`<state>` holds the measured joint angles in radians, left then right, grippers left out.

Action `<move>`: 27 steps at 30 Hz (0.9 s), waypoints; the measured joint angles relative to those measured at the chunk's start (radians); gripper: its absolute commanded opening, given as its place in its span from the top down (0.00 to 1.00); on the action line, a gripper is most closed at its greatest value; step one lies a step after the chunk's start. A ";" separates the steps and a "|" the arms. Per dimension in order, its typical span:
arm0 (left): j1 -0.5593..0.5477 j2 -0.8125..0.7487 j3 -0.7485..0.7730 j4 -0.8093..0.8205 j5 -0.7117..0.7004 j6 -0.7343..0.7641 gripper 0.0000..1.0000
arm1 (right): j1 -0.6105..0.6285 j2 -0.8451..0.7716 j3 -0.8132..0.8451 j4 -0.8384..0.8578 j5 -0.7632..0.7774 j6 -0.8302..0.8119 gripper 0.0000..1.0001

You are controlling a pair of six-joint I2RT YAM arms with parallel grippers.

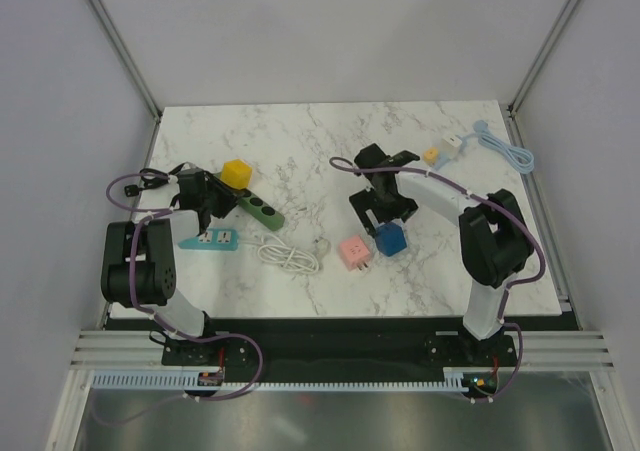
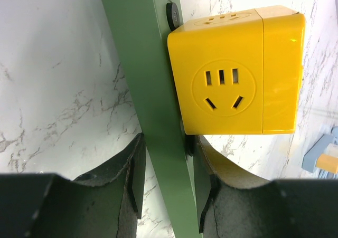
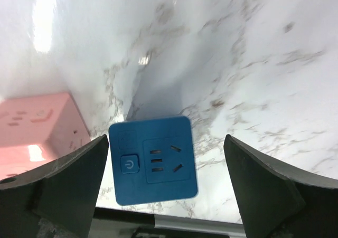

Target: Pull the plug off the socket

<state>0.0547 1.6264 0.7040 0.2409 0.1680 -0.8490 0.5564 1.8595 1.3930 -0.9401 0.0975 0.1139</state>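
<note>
A yellow cube plug (image 1: 236,172) sits plugged into a dark green power strip (image 1: 262,209) at the left of the table. In the left wrist view the yellow cube (image 2: 237,72) stands against the strip (image 2: 153,90), just beyond my fingers. My left gripper (image 1: 213,199) is shut on the strip's middle, one finger on each side (image 2: 163,153). My right gripper (image 1: 385,214) is open and empty at the table's middle right. It hovers above a blue cube socket (image 3: 153,159), which lies between its fingers (image 3: 166,148).
A pink cube socket (image 1: 355,251) lies left of the blue cube (image 1: 390,239). A teal power strip (image 1: 210,239) and a coiled white cable (image 1: 290,256) lie near the front left. A light blue cable (image 1: 505,149) and a small adapter (image 1: 432,155) lie at the back right.
</note>
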 measured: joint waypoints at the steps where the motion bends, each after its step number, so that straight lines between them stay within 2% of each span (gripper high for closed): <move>1: 0.000 0.000 0.000 0.000 0.000 0.000 0.98 | 0.000 0.000 0.027 -0.005 0.023 0.006 0.02; 8: 0.000 0.000 0.000 0.001 0.001 0.003 0.98 | 0.001 -0.001 0.279 0.062 0.142 0.031 0.02; 10: 0.000 0.000 0.000 0.001 0.002 0.006 0.98 | 0.005 0.003 0.321 0.119 0.123 0.028 0.02; 14: 0.001 0.000 0.000 0.003 0.007 0.018 0.96 | 0.034 0.080 0.392 0.302 -0.011 0.011 0.02; 17: 0.001 0.000 0.000 0.004 0.010 0.024 0.90 | 0.076 0.154 0.357 0.488 -0.108 0.010 0.02; 20: 0.001 0.000 0.000 0.005 0.010 0.028 0.83 | 0.131 0.209 0.235 0.675 -0.214 0.014 0.05; 23: 0.001 0.000 0.000 0.005 0.010 0.029 0.71 | 0.175 0.283 0.191 0.785 -0.348 0.039 0.07; 24: 0.001 0.000 0.000 0.005 0.010 0.029 0.63 | 0.188 0.302 0.190 0.816 -0.389 0.047 0.08; 27: 0.002 -0.001 0.000 0.005 0.013 0.030 0.50 | 0.208 0.332 0.190 0.883 -0.475 0.061 0.21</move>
<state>0.0566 1.6257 0.7036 0.2459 0.1814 -0.8192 0.7643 2.1914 1.5826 -0.0566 -0.3771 0.1749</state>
